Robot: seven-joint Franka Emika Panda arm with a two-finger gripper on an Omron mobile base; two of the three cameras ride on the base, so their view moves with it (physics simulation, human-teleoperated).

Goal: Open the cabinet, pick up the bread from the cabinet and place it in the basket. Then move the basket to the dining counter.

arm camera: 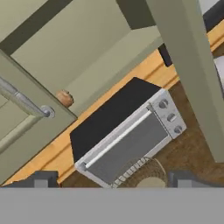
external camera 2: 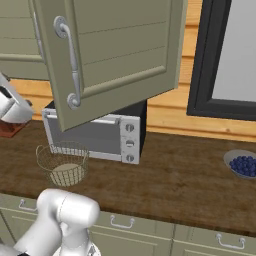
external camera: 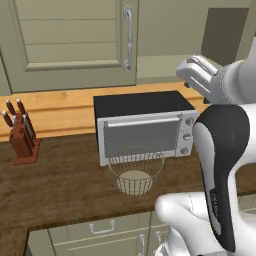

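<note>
The cabinet's right door (external camera 2: pixel 120 45) stands swung open, its bar handle (external camera 2: pixel 70 65) over the toaster oven. The left door (external camera: pixel 70 35) is shut. The bread (arm camera: pixel 64 98), a small golden-brown bun, lies on the cabinet's shelf just behind the left door's edge. The wire basket (external camera: pixel 135 172) stands on the worktop in front of the toaster oven and has nothing in it. My gripper (arm camera: pixel 113 180) is open and holds nothing. It hangs in the air in front of the open cabinet, above the toaster oven's right end, well short of the bread. The dining counter is out of view.
A silver toaster oven (external camera: pixel 145 127) with a black top sits on the dark wood worktop (external camera: pixel 60 185) under the cabinet. A knife block (external camera: pixel 22 137) stands at the left. A bowl of blueberries (external camera 2: pixel 242 164) sits far right, below a dark-framed window (external camera 2: pixel 220 55).
</note>
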